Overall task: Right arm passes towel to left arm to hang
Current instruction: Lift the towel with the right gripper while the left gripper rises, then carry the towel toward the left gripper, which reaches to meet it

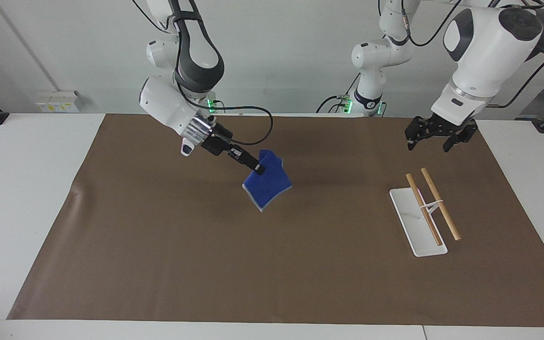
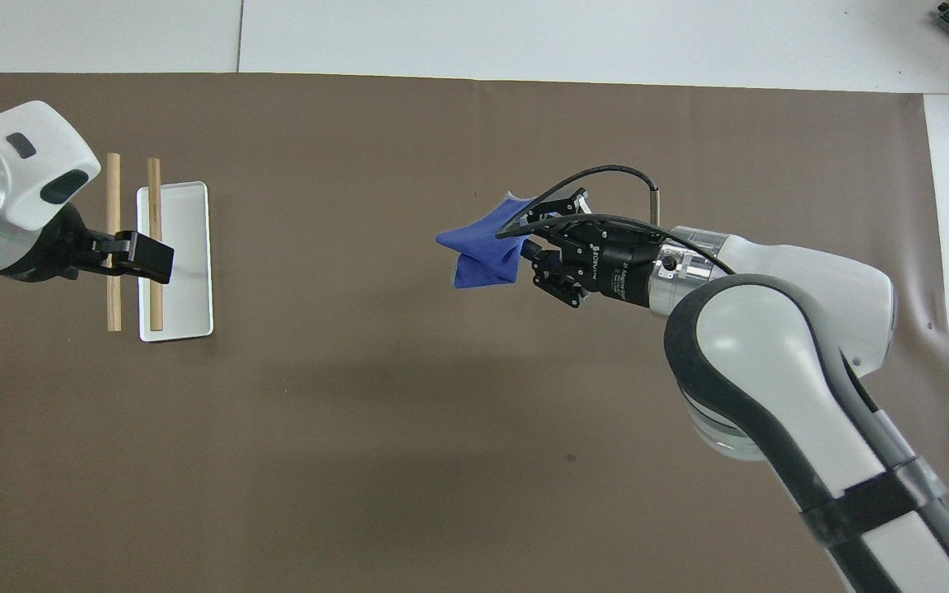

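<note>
The right arm's jaws (image 1: 258,169) are pinched tight on one upper corner of the towel (image 1: 268,186), so the blue cloth hangs free below and ahead of them, clear of the brown mat (image 1: 272,264) on the counter (image 1: 26,208). Holding it by a corner and up in the air looks deliberate: it leaves most of the edge bare for the other arm to take. In the overhead view the towel (image 2: 483,249) juts out from the jaws (image 2: 524,249) toward the left arm's end of the counter. The left arm's jaws (image 1: 435,139) stand spread wide and empty, raised over the rack (image 1: 424,212), whose two wooden bars on a white base are the likely hanging place. The two pairs of jaws are well apart, so the handover is not yet begun
</note>
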